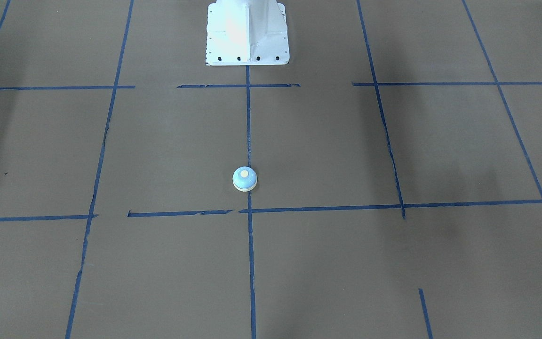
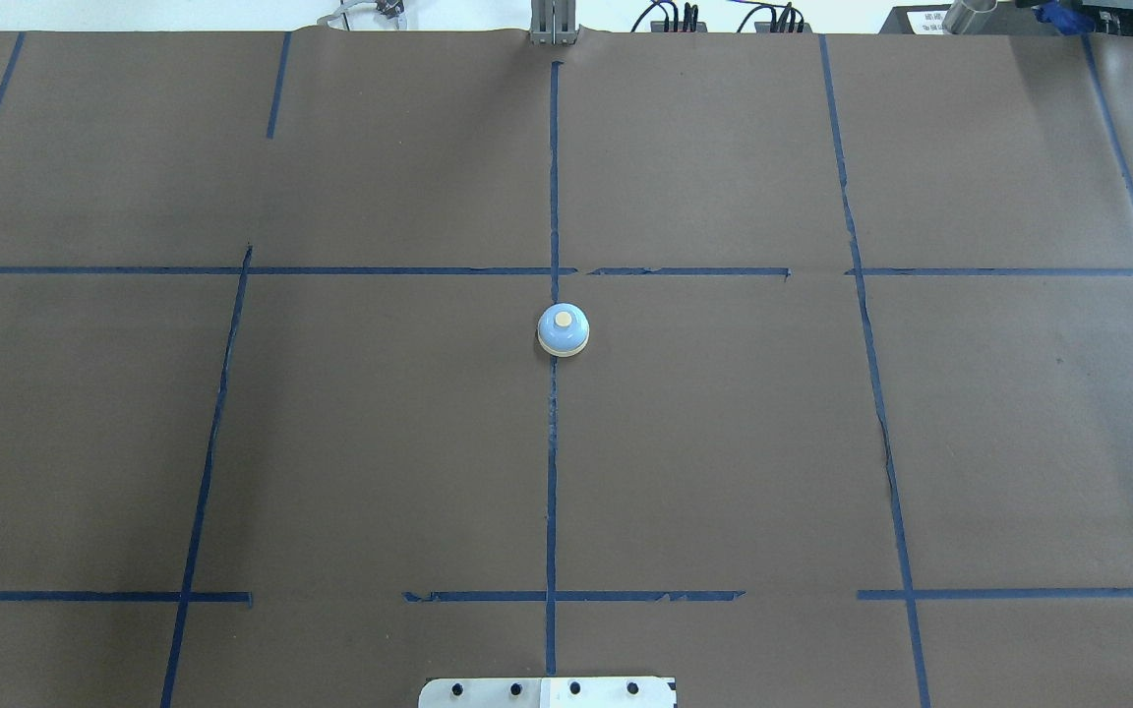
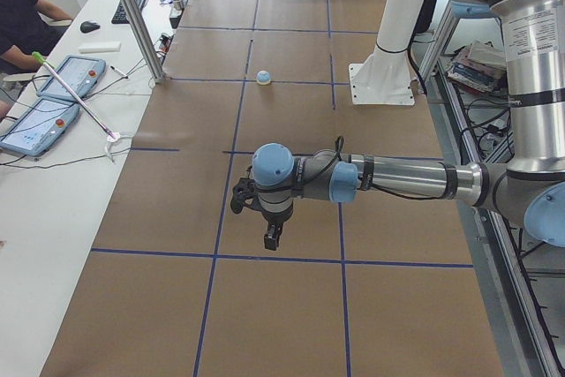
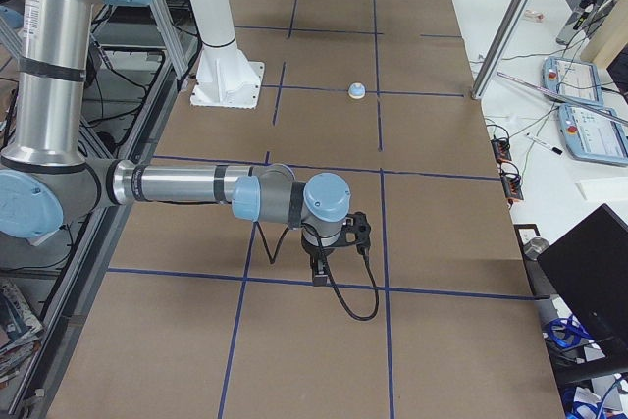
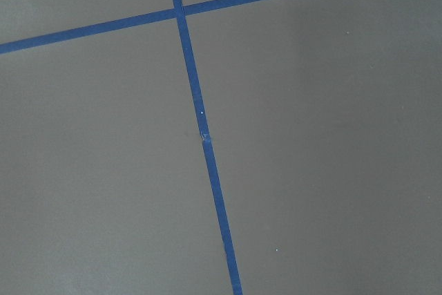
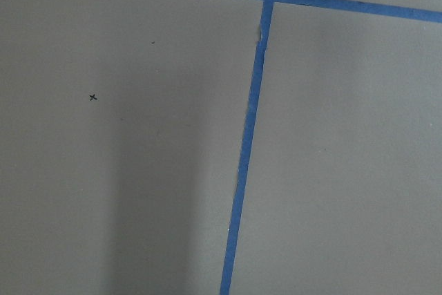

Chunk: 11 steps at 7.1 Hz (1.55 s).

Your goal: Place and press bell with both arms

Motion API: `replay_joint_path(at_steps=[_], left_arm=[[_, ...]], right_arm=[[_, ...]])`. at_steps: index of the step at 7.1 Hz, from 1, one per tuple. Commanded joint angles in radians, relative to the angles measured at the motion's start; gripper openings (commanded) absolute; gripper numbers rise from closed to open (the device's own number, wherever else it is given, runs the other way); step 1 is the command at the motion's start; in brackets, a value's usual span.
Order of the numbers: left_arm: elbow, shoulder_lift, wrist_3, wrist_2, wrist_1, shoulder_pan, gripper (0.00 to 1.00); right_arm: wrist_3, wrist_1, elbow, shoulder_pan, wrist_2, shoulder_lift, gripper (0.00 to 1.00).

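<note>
The bell (image 1: 244, 179), light-blue dome with a cream button, stands alone on the central blue tape line of the brown table; it also shows in the overhead view (image 2: 563, 329) and, small, in both side views (image 3: 263, 77) (image 4: 357, 91). My left gripper (image 3: 272, 237) hangs well above the table's left end, far from the bell, with nothing seen in it. My right gripper (image 4: 320, 277) hangs well above the table's right end, equally far away. I cannot tell whether either is open or shut. Both wrist views show only brown paper and blue tape.
The white pedestal base (image 1: 247, 33) stands at the robot's side of the table, behind the bell. Aluminium posts (image 3: 132, 15) (image 4: 510, 26) rise at the far edge. A side bench holds tablets (image 3: 53, 86), with a seated operator (image 3: 18, 15) beside it.
</note>
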Motion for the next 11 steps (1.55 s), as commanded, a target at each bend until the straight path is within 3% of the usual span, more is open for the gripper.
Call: replay_joint_path(at_steps=[1,11], left_arm=[[-0.003,-0.005,0.002,0.000,-0.001,-0.001,1.00],[-0.003,-0.013,0.002,0.003,0.014,0.002,1.00]], right_arm=[[-0.002,0.001,0.005,0.000,0.001,-0.023,1.00],[-0.008,0.021,0.021,0.000,0.020,-0.010,1.00]])
